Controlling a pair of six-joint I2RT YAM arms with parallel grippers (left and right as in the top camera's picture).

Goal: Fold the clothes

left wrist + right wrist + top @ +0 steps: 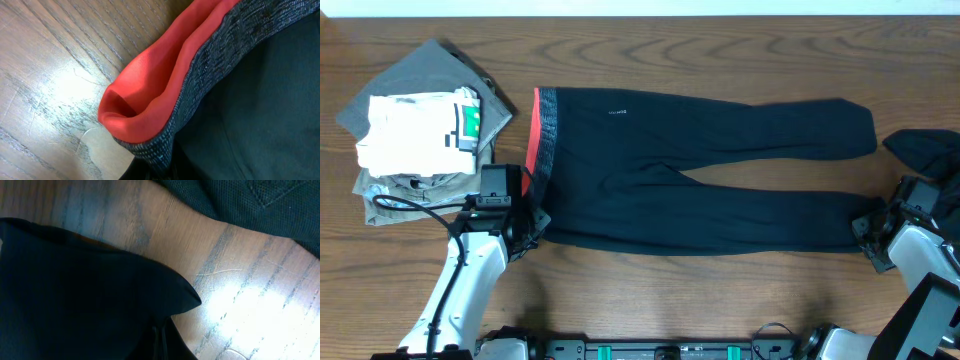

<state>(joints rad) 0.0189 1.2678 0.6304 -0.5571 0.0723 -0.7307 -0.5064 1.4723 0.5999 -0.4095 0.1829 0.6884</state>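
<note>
Navy leggings (700,170) bear small unreadable white lettering (616,113).

The pants (700,170) lie flat across the middle of the table (720,290), with the waistband (542,140) to the left and both legs running right. Left of the waistband, toward the rear, sits a stack (420,130) of folded clothes. Another garment (925,150) lies just beyond the leg ends, at the right edge. The left gripper (525,225) is at the waistband's near corner and the right gripper (870,235) is at the near leg's cuff (855,215) (whether either one pinches cloth cannot be told).
</note>
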